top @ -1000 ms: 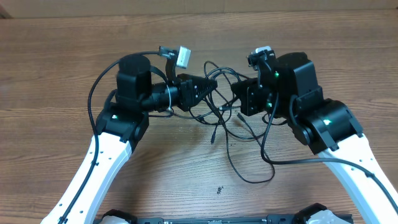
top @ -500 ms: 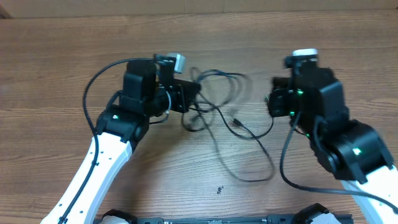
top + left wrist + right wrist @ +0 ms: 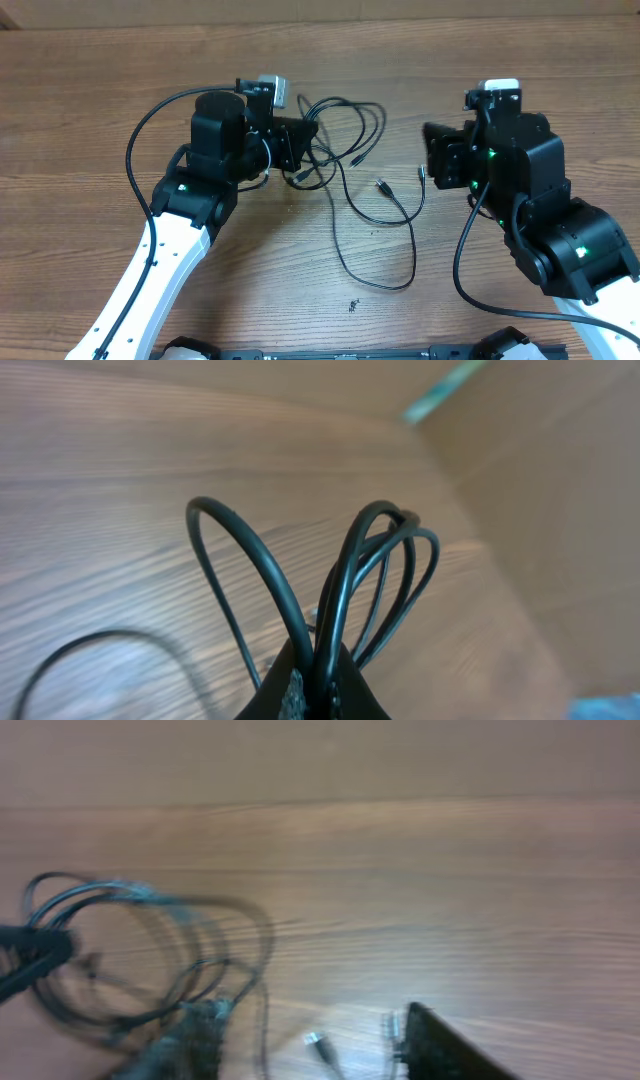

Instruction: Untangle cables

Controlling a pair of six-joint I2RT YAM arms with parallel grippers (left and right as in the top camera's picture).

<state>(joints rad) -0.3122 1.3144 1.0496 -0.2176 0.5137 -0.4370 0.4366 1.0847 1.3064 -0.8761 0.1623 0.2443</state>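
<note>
- Mid-separation: left gripper (image 3: 303, 140) jaws clamped on a bunch of the cables (image 3: 345, 115), loops fanning past the tips.
- Empty right gripper (image 3: 435, 160) clear of the tangle; jaws open; cannot tell exact spread, too blurred.
- Next, likely: pinching the raised cables beside the left gripper, pulling sideways.

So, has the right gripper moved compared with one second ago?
Yes. Against the dark speck on the table, the right gripper has shifted rightward, away from the cables.
</note>
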